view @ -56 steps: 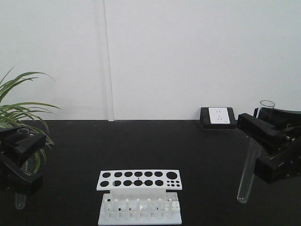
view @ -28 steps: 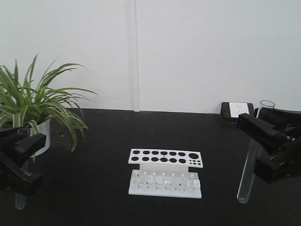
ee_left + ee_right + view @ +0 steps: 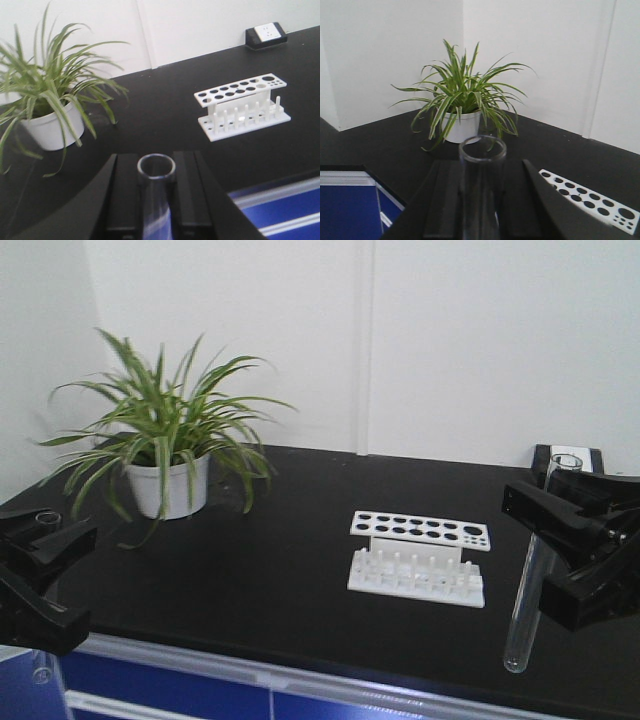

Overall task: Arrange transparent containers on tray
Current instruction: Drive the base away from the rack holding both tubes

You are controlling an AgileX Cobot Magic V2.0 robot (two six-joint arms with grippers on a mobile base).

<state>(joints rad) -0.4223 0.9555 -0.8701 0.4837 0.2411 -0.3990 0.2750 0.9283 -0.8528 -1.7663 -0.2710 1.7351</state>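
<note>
Left gripper (image 3: 40, 580), black, two flat fingers, is pinched onto a long thin clear glass tube with an open rim and round bottom, the left test tube (image 3: 42, 670). In the left wrist view the tube (image 3: 156, 210) sits centred between the two black fingers (image 3: 122, 200), both flush against the glass, rim poking out above them. The tube stands close to upright. Its round end hangs below the fingers, in front of the blue cabinet front (image 3: 150, 685) under the table edge.

Right gripper (image 3: 540, 552), same black build, is clamped on a second clear glass tube, the right test tube (image 3: 522, 615). The grip is on its upper part, with the rim above the fingers and most of the length free below. This tube is tilted, rim toward upper right, round end lower left, over the black tabletop (image 3: 270, 570); cannot tell if it touches the surface. The right wrist view shows the tube (image 3: 481, 200) between fingers (image 3: 445, 200) closed on both sides.

Both arms come in from the frame edges, left low at the table's near edge, right higher.

A white plastic rack with round holes (image 3: 418, 558) stands on the table between the grippers, apart from both. A green spider plant in a white pot (image 3: 165, 455) is in the far left corner. A black box with a white socket (image 3: 266, 33) sits by the wall.
</note>
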